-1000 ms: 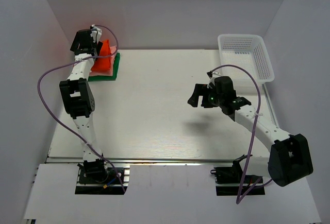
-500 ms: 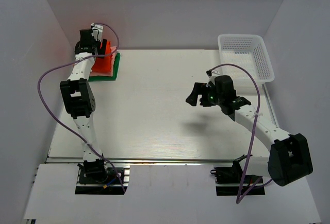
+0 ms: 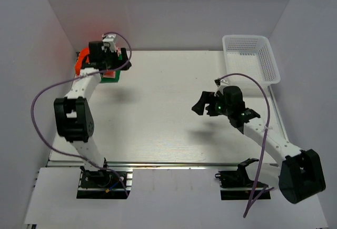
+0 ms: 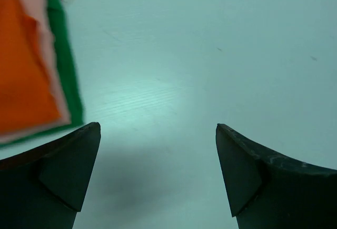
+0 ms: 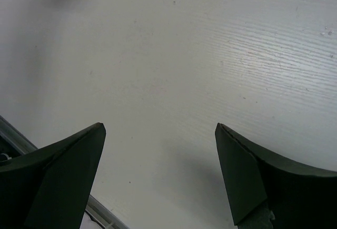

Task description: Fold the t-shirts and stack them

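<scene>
My left tool [image 4: 158, 129] hangs wide open over bare tabletop [image 4: 210, 55], with nothing between its fingers. The t-shirts [image 4: 31, 66] lie just off its left finger [image 4: 63, 171]. They are a flat pile, orange-red shirt [image 4: 21, 71] on top, salmon-pink shirt [image 4: 57, 81] showing as a thin band beneath it, and dark green shirt [image 4: 70, 81] at the bottom. Each lower layer peeks out a little past the one above.

The pile's visible edge runs straight ahead of the tool, in line with where the fingers point, and its near corner sits close to the left fingertip. The cloth looks smooth and evenly creased from the wrist view, though that view blurs slightly at the pile. From above, my own arm hides most of the pile, which sits in the far left corner of the tabletop.

My right tool [image 5: 159, 126] is also spread wide and empty above bare tabletop, well apart from the pile, with the white mesh basket [image 3: 250, 55] beyond it on its right. The left arm is by far the nearer. I judge that any touch-up of the pile would mean shifting the left tool sideways, towards its left finger.
</scene>
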Robot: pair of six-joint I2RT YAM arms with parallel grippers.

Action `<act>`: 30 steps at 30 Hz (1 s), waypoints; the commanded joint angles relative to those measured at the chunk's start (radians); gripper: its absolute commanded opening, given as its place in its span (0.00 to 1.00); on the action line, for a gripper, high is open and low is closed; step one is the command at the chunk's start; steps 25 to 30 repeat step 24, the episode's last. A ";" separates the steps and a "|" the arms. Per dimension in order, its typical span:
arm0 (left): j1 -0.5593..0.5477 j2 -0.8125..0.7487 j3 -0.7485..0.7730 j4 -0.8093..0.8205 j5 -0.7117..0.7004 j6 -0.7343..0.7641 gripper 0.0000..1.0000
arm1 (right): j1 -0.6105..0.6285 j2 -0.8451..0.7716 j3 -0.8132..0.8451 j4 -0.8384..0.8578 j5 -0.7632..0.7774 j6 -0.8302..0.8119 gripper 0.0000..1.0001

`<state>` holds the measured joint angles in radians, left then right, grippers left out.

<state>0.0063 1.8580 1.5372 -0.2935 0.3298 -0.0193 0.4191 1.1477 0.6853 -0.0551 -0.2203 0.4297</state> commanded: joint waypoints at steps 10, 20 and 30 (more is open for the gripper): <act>-0.440 -0.741 -0.748 0.056 -0.328 -0.272 1.00 | -0.003 -0.399 -0.248 -0.098 0.113 0.058 0.90; -0.528 -0.864 -0.824 -0.042 -0.414 -0.320 1.00 | -0.005 -0.625 -0.391 -0.127 0.098 0.109 0.90; -0.537 -0.879 -0.824 -0.056 -0.459 -0.320 1.00 | -0.003 -0.643 -0.398 -0.138 0.093 0.103 0.90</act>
